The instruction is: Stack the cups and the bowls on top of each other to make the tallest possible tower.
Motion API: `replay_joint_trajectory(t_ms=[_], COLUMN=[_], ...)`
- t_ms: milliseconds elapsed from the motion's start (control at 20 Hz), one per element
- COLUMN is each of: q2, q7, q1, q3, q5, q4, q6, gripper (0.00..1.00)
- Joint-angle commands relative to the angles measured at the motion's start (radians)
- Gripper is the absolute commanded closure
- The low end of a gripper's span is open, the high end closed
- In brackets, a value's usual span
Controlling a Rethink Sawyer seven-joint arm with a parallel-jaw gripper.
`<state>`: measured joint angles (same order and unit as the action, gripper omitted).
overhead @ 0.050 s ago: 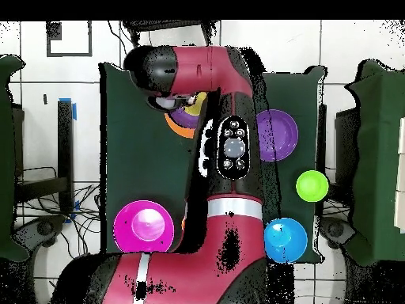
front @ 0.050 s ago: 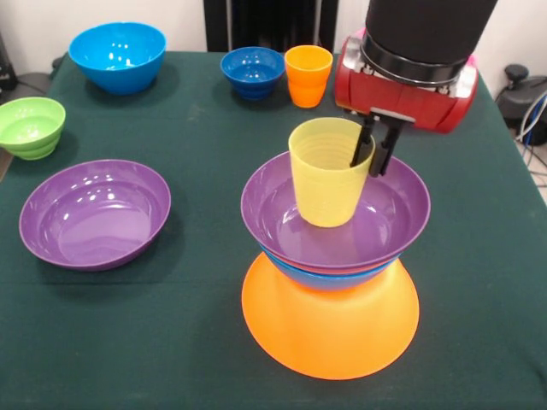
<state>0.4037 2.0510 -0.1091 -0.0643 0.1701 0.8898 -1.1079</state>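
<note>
Dark green cloth-covered table (front @ 0.050 s ago: 197, 342): carries all items. The landmark for this record is the tower (front @ 0.050 s ago: 333, 256), standing right of the table's centre in the front view.

Red and black robot arm (overhead @ 0.050 s ago: 225, 150): descends over the tower; in the overhead view it hides most of the stack.

Tower base: a wide yellow-orange plastic bowl (front @ 0.050 s ago: 329, 329), upside down on the cloth. On it sit nested bowls, of which only a bright blue rim (front @ 0.050 s ago: 329, 278) and a thin pink edge show, topped by a shallow purple plastic bowl (front @ 0.050 s ago: 389, 218), upright. Over that bowl the gripper holds a translucent yellow ribbed plastic cup (front @ 0.050 s ago: 325, 179), upright.

Large glossy pink plastic bowl (overhead @ 0.050 s ago: 143, 226): seen clearly only in the overhead view, well apart from the tower.

Second shallow purple bowl (front @ 0.050 s ago: 94, 213): left of the tower, upright, apart from it.

Bright blue plastic bowl (front @ 0.050 s ago: 117, 55): far behind and left of the tower.

Small green plastic bowl (front @ 0.050 s ago: 32, 126): at the table's left edge, well apart from the tower.

Small dark blue plastic bowl (front @ 0.050 s ago: 252, 72): behind the tower, just beside an orange plastic cup (front @ 0.050 s ago: 308, 74).

Gripper (front @ 0.050 s ago: 375, 149): above the tower, its black fingers (front @ 0.050 s ago: 364, 147) narrowly set astride the yellow cup's right rim, one inside and one outside, closed on the wall.
</note>
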Motion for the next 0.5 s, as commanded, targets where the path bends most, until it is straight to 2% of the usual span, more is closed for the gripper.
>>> replay_joint_trajectory(t_ms=[50,500], q2=[0.002,-0.007], q7=[-0.232,-0.251], q1=[-0.01,-0.019], q3=[-0.112,-0.125], q5=[0.049,0.069], q4=[0.092,0.071], q6=[0.074,0.081], gripper=[1.0,1.0])
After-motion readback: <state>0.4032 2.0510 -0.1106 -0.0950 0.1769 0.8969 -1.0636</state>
